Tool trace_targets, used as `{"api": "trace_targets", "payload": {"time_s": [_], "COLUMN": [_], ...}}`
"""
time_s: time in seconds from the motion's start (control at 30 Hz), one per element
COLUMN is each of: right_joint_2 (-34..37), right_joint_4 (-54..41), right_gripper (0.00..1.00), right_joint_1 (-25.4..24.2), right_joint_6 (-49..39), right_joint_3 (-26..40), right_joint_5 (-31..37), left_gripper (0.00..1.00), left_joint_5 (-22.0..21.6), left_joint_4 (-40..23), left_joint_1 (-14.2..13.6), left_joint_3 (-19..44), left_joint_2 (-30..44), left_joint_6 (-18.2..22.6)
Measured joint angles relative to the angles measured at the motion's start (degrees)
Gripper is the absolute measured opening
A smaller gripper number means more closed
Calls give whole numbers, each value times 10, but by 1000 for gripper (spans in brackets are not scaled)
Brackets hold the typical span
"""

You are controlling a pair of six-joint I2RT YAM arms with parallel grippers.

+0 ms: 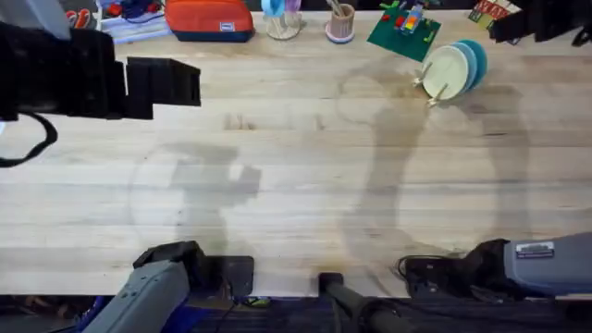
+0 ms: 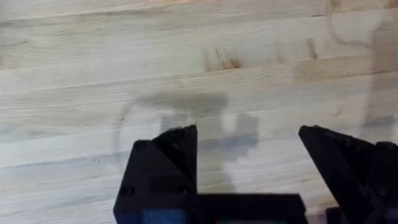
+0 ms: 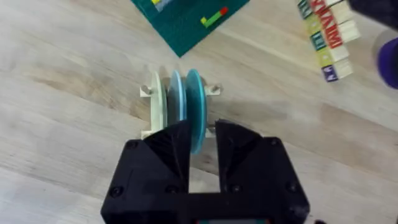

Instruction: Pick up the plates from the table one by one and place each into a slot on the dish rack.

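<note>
Plates [image 3: 186, 106]: three on edge in the dish rack [image 3: 148, 92], lower rims hidden behind right tool [image 3: 203, 146].
Right tool: narrow gap, just above turquoise plate [image 3: 196, 102].
Left tool [image 2: 249, 149]: wide, over bare worktop [image 2: 186, 56].
Rack pegs: hard to make out.

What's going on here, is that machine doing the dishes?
Roughly, yes: one of two robot arms is putting small plates into a wooden dish rack at the far right of the table. Three plates stand upright in it now: cream, pale blue and turquoise. The right gripper is just above the turquoise one, its fingers nearly together and holding nothing. The left gripper hangs open above bare wood.
</note>
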Motion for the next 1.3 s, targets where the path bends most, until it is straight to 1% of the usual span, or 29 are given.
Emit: {"api": "trace_targets", "payload": {"time_s": [0.23,0.5,0.57,0.67,0.73,0.83,0.87,1.1,1.3], "right_joint_2": [-50,-128,-146,-173,-190,-215,-225,-296,-367], "right_joint_4": [0,-1,-3,-12,-18,-30,-34,-88,-125], "right_gripper": [267,275,300,386,516,789,830,858,905], "right_joint_1": [0,0,0,0,0,0,0,0,0], "right_joint_6": [0,12,19,26,31,35,35,43,74], "right_joint_3": [0,0,0,0,0,0,1,1,1], "right_joint_5": [0,0,0,0,0,0,0,0,0], "left_gripper": [994,994,993,994,994,994,994,994,994], "left_joint_5": [0,0,0,0,0,0,0,0,0], "left_joint_4": [0,0,0,0,0,0,0,0,0], "left_joint_1": [0,0,0,0,0,0,0,0,0], "left_joint_3": [0,0,0,0,0,0,0,0,0], "left_joint_2": [0,0,0,0,0,0,0,0,0], "left_joint_6": [0,0,0,0,0,0,0,0,0]}}
